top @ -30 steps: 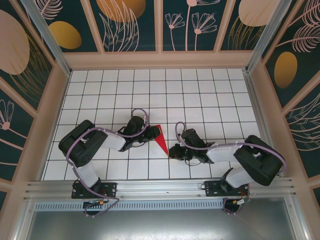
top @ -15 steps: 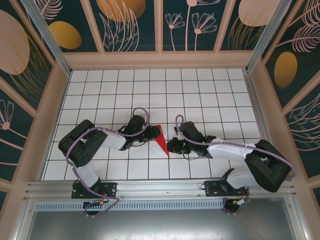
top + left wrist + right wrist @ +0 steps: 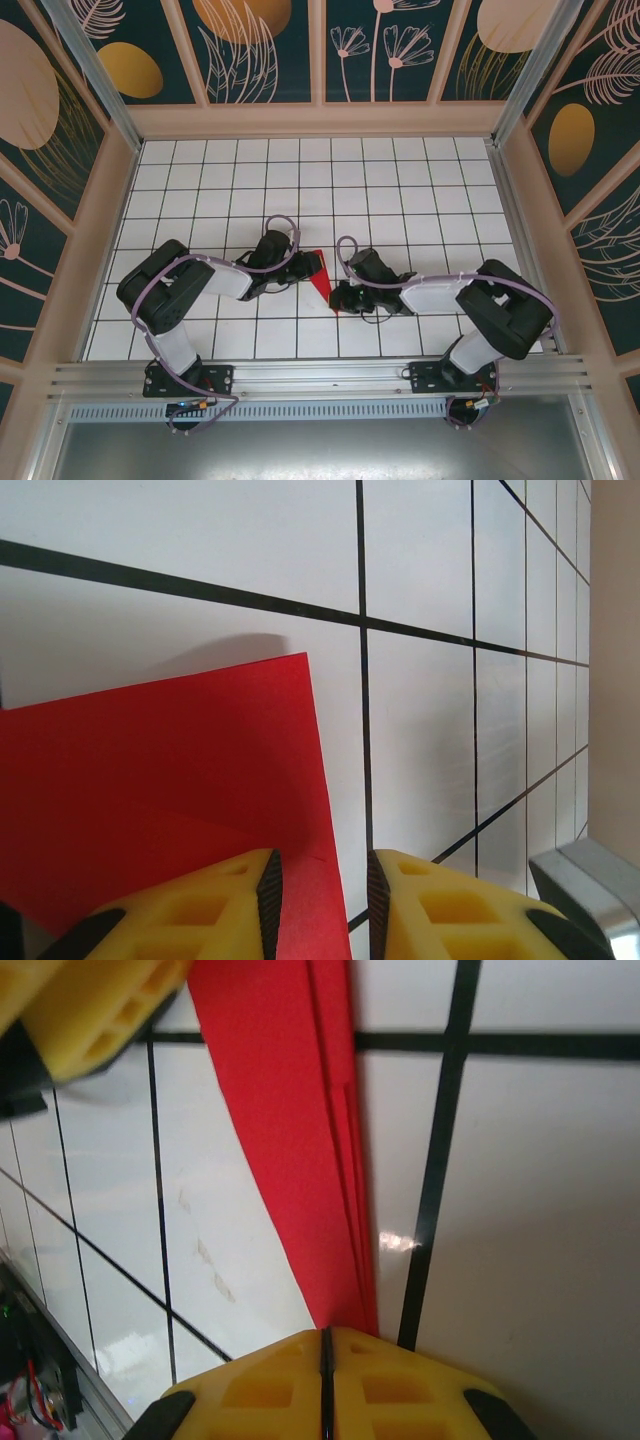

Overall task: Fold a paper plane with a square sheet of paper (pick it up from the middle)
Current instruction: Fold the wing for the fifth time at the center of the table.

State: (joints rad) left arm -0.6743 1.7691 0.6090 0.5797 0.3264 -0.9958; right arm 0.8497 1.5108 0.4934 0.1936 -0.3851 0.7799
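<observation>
Spanning the top view, the white grid table [image 3: 420,180] is seen, with the red paper plane [image 3: 319,278] laid flat near its middle, its tip pointed toward 5 o'clock. The left gripper [image 3: 298,277] is set at the plane's 9 o'clock side, jaws parted over a red edge. The right gripper [image 3: 338,297] is closed tight at 5 o'clock, the tip running under its fingertips.

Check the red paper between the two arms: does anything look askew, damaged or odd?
Slightly: along the folded red paper, the layered edges near the right gripper sit stepped rather than flush. No tears or crumpling show.
</observation>
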